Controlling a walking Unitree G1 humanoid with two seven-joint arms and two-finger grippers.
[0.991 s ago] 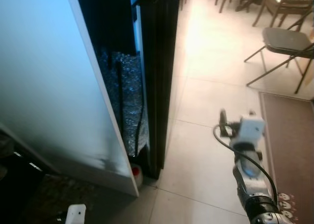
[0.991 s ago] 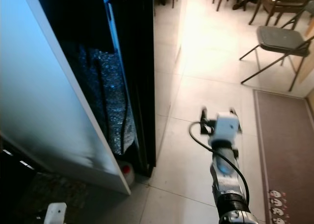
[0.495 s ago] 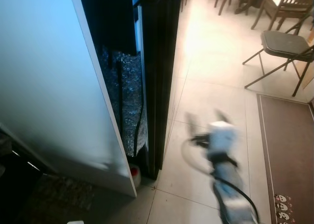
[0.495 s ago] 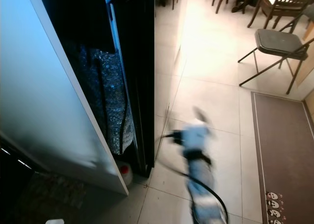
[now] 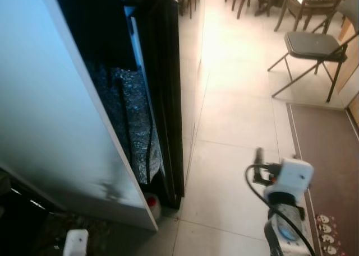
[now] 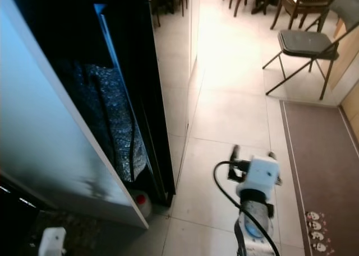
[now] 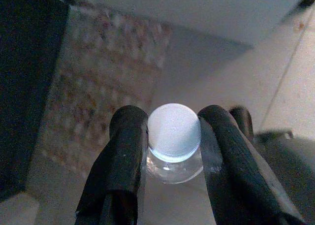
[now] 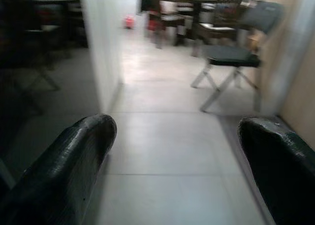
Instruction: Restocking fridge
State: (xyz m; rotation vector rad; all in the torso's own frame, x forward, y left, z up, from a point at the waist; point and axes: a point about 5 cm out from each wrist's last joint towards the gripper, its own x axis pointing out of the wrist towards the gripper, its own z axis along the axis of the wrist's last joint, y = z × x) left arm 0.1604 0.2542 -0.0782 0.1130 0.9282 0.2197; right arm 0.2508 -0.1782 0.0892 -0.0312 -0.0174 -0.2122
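A clear bottle with a white screw cap (image 7: 173,134) stands upright between the two black fingers (image 7: 125,151) of my left gripper (image 7: 172,117), which is shut on its neck, low over a speckled floor. The white camera block of that wrist (image 5: 76,242) shows at the bottom left. My right gripper (image 6: 253,153) is held out over the pale tiles, open and holding nothing. A tall white panel (image 5: 45,99) and a black fridge body (image 5: 165,71) stand on the left, with bubble wrap (image 5: 132,116) in the dark gap between them.
A small white container with a red cap (image 5: 151,201) sits at the foot of the black body. A folding chair (image 5: 311,43) stands at the far right and a brown mat (image 5: 331,149) lies along the right wall. Dining chairs (image 6: 297,1) stand beyond.
The whole view has shifted as the camera moved. The right arm, blurred and swung left half a second ago, is still moving at the lower right.
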